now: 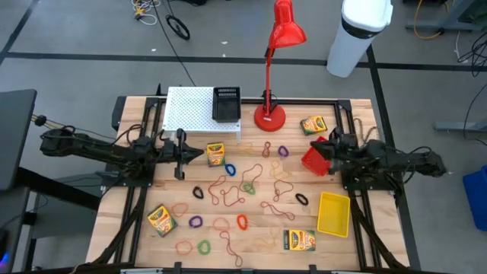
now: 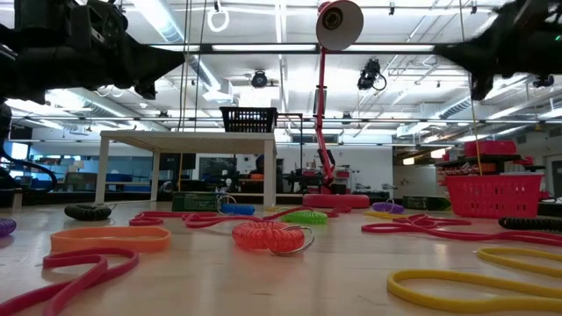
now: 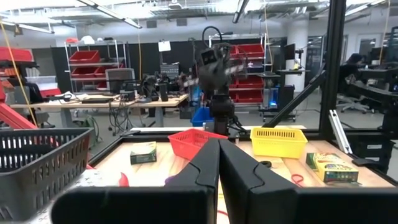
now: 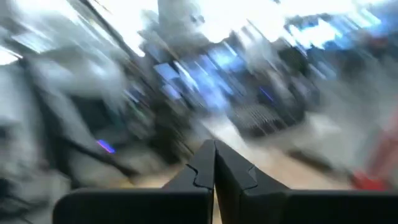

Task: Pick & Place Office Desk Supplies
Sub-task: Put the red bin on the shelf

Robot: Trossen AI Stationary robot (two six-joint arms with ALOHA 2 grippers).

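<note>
Several green-and-yellow crayon boxes lie flat on the wooden table: one [image 1: 216,154] by the white rack, one [image 1: 313,125] at the far right, one [image 1: 161,220] at the near left and one [image 1: 299,240] at the near right. Many thin rubber-band loops [image 1: 228,186] in several colours are scattered over the middle of the table. My left gripper [image 3: 217,152] is shut and hovers at the table's left, just left of the box by the rack. My right gripper [image 4: 214,158] is shut with nothing in it, raised over the red basket [image 1: 314,160] at the table's right.
A white perforated rack [image 1: 189,114] with a black basket [image 1: 226,103] stands at the far middle, with a red desk lamp [image 1: 268,116] beside it. A yellow basket [image 1: 333,213] sits at the near right. A dark frame runs along the table's edges.
</note>
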